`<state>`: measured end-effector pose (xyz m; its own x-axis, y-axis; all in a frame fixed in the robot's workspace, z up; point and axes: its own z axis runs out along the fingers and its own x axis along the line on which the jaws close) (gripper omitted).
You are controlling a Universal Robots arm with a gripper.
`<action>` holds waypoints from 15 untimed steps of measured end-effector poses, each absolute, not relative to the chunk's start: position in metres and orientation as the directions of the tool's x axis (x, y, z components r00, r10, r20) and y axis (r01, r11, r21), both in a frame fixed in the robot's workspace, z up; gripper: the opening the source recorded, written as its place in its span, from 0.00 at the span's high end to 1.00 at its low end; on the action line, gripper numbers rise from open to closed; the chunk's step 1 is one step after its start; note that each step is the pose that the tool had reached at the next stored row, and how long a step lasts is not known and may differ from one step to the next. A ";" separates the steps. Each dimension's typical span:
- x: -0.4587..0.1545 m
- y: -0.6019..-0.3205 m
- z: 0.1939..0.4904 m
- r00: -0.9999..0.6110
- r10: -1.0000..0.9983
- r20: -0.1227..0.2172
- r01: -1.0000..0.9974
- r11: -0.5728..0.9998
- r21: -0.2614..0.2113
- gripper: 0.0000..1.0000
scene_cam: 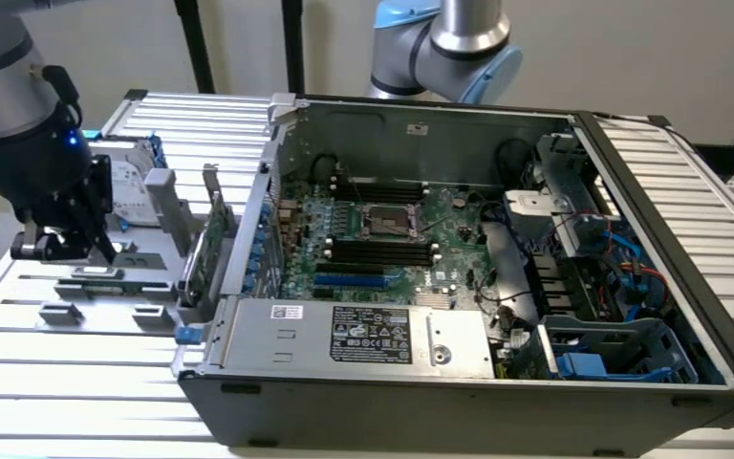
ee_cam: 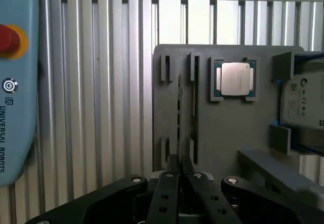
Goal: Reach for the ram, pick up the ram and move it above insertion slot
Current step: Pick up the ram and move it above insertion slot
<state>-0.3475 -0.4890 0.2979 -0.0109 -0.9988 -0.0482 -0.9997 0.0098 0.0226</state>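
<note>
The ram [ee_cam: 178,112] hangs on edge from the gripper, above the gray holder [ee_cam: 228,133], near 1 processor chip [ee_cam: 235,78]; upright, its thin edge is gripped by the fingers. The gripper [ee_cam: 180,165], low at the exterior view's left, has its fingers pressed nearly together, apparently pinching the stick. The open computer case [scene_cam: 469,382] sits well apart.

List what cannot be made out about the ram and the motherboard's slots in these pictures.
1. The ram, wrist view: it hangs edge-on from the gripper, above the gray holder, so its chips are hidden.
2. Its near end, wrist view: covered by the jaws of the gripper.
3. The black slots, exterior view: too small to tell how their latches stand.
</note>
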 end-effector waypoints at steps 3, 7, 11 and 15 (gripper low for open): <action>-0.340 -0.489 0.311 -0.008 -0.999 -0.052 -1.000 0.007 0.023 0.87; -0.329 -0.489 0.329 -0.004 -0.998 -0.057 -1.000 0.003 0.023 0.87; -0.318 -0.489 0.347 0.000 -0.998 -0.061 -1.000 -0.001 0.023 0.87; -0.302 -0.489 0.365 0.001 -0.998 -0.065 -1.000 -0.002 0.023 0.87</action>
<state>-0.3024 -0.4889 0.3647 0.0010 -0.9979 -0.0652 -0.9997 -0.0025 0.0225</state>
